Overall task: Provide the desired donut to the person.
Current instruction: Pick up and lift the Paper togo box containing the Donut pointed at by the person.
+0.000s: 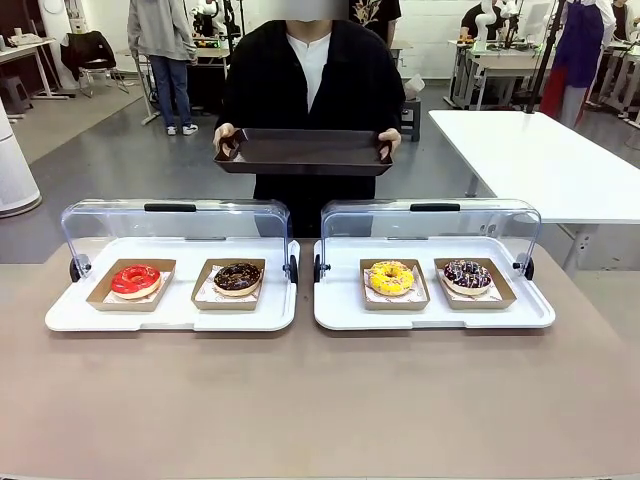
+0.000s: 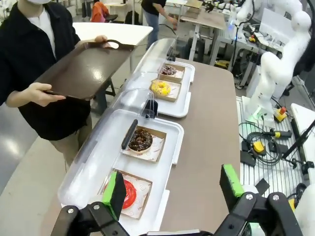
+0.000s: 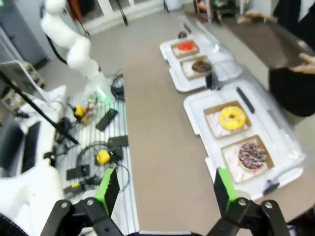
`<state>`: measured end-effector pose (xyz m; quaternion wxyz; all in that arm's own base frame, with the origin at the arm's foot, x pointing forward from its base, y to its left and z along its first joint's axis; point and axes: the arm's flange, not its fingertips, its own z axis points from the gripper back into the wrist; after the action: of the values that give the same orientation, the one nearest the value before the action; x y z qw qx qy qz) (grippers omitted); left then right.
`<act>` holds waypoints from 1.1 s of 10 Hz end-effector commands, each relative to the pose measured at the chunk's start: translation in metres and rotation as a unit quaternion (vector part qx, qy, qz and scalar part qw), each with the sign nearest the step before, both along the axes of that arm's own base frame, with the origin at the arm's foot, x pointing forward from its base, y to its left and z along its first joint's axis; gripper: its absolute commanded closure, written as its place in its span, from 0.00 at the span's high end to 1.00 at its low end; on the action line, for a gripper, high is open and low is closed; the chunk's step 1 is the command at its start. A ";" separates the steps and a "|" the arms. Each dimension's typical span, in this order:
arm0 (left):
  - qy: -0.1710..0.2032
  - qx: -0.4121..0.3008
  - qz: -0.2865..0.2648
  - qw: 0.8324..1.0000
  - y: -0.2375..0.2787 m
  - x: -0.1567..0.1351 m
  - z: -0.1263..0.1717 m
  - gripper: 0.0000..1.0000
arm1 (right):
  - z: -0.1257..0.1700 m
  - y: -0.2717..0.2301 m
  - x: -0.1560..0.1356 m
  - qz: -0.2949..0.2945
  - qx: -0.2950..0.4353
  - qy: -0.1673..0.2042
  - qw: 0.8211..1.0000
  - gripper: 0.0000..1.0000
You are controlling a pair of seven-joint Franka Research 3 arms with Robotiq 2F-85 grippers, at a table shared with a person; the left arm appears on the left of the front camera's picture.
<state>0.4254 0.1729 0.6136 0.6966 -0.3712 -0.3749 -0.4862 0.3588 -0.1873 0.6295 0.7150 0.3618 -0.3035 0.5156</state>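
Note:
The person [image 1: 310,75] stands at the far side of the table and holds a dark brown tray [image 1: 303,152] level in both hands. In the left white display tray [image 1: 60,318] lie a red donut [image 1: 135,280] and a chocolate donut [image 1: 237,277]. The right display tray [image 1: 335,318] holds a yellow donut [image 1: 391,277] and a sprinkled donut [image 1: 467,274]. Each sits in its own cardboard dish, and both clear lids stand open. My left gripper [image 2: 172,189] hangs open high up, to the left of the red donut [image 2: 129,193]. My right gripper [image 3: 166,191] is open too, well above the table beside the sprinkled donut [image 3: 253,155].
The near half of the brown table [image 1: 320,410] is bare. A white table [image 1: 540,160] stands at the back right. Cables and yellow devices [image 3: 101,157] lie on the platform on the robot's side. The right arm [image 2: 280,59] shows in the left wrist view.

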 end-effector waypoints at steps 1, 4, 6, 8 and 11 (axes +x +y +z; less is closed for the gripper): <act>-0.023 0.002 -0.014 1.000 0.000 -0.011 -0.002 1.00 | -0.020 0.003 -0.004 -0.003 -0.048 -0.036 0.998 1.00; -0.043 0.057 -0.017 0.997 0.003 -0.026 -0.004 1.00 | -0.032 0.002 -0.008 -0.080 -0.079 -0.078 0.991 1.00; -0.045 0.092 -0.029 0.994 0.000 -0.031 -0.005 1.00 | -0.030 0.004 -0.009 -0.100 -0.083 -0.096 0.987 1.00; -0.044 0.103 -0.030 0.993 0.001 -0.030 -0.008 1.00 | -0.028 0.006 -0.010 -0.111 -0.090 -0.101 0.985 1.00; -0.040 0.114 -0.014 0.993 0.002 -0.031 -0.011 1.00 | -0.028 0.011 -0.011 -0.104 -0.107 -0.104 0.983 1.00</act>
<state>0.4016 0.1783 0.6096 0.7069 -0.2976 -0.3407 -0.5437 0.3498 -0.1850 0.6077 0.7583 0.2030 -0.3578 0.5057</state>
